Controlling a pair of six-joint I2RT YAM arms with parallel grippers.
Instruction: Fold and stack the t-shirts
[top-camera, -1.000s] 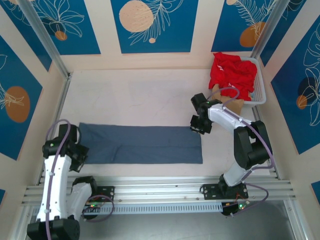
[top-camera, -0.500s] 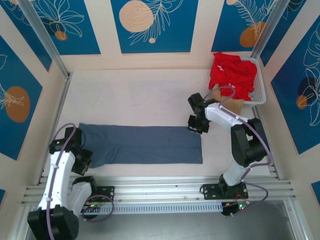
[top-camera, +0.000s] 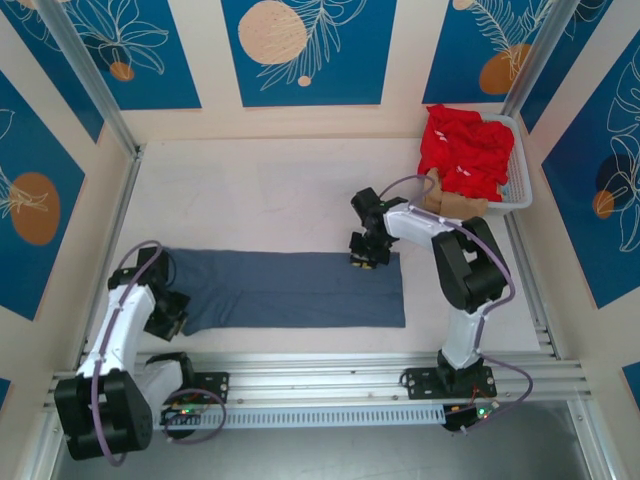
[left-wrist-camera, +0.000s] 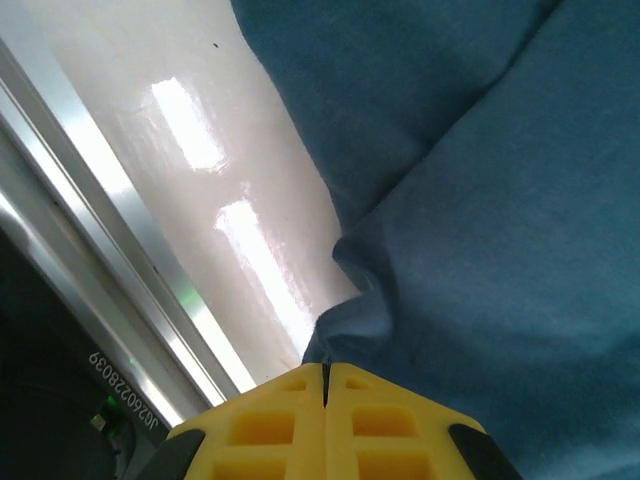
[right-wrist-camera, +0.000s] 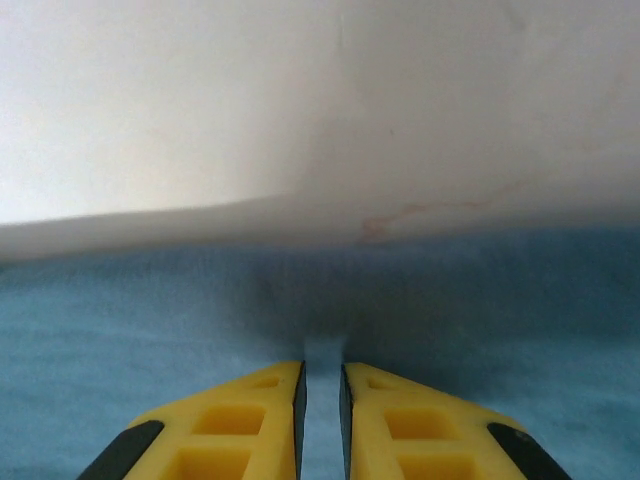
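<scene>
Slate blue-grey t-shirt (top-camera: 290, 290) lies folded into a long band across the near part of the surface (top-camera: 250, 190). The left pincer (left-wrist-camera: 325, 372) is pressed shut, pinching a pucker of cloth at the band's left end. The right pincer (right-wrist-camera: 322, 375), barely parted, is just inside the band's far edge near its right end. Red t-shirts (top-camera: 465, 148) are heaped in a white basket (top-camera: 520, 190) at the far right.

white plastic basket (top-camera: 519, 172) at far right corner of worktop (top-camera: 260, 195), tan cardboard piece (top-camera: 458, 206) beside basket, blue-and-cream leaf-print wall panels (top-camera: 330, 60), aluminium rails (top-camera: 320, 377) along near edge
</scene>
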